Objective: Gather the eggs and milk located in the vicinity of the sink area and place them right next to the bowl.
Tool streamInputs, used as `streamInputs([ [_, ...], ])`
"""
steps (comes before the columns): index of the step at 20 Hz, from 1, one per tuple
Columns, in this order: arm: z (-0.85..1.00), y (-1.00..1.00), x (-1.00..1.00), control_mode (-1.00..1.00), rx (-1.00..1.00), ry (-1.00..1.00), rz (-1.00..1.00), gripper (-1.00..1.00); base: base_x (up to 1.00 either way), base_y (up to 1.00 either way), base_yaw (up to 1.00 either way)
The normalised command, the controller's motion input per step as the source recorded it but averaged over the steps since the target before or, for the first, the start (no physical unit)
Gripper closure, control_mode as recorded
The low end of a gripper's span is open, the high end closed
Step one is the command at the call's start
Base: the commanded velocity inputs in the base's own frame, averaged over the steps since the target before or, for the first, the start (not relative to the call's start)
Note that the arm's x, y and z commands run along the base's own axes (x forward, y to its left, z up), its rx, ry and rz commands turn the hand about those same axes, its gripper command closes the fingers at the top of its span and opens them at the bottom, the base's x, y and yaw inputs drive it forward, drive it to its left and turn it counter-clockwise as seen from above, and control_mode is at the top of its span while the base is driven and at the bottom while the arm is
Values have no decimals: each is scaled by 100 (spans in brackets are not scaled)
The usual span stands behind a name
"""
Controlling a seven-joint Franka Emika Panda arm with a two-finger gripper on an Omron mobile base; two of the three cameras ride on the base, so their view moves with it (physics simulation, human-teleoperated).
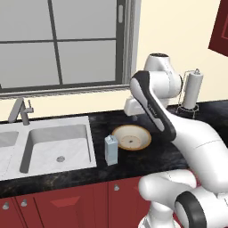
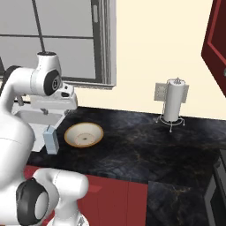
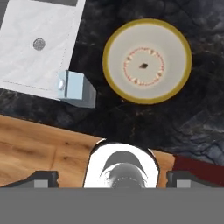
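Both base views look forward and down at the black counter from either side of the arm, sharing the bowl (image 1: 131, 136) and the milk (image 1: 111, 150) beside it. The hand view looks straight down on that bowl from close above.

One milk carton (image 1: 111, 150) stands on the dark counter (image 1: 147, 160), at 9 o'clock from the single tan-rimmed bowl (image 1: 131, 136). One sink (image 1: 44, 147) with two basins lies at 9 o'clock from the carton, fitted with one grey faucet (image 1: 20, 111), and one round drain (image 1: 60, 158) shows in the nearer basin. One paper-towel roll (image 2: 173, 102) on one wire stand sits at 2 o'clock from the bowl in the right base view, with one window (image 1: 62, 44) above the sink.
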Motion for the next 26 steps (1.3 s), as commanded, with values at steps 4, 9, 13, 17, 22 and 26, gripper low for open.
streamInputs([
  [4,-4,100,23,-100,-7,23,8,-100,0,0,0],
  [9,-23,79,45,-100,-4,15,2,-100,0,0,0],
  [13,-63,26,11,-100,0,0,0,-100,0,0,0],
  [17,-62,1,0,-100,0,0,0,-100,0,0,0],
  [22,-42,-4,15,-100,1,0,0,-100,0,0,0],
  [26,-29,-25,40,-100,7,0,-6,-100,0,0,0],
])
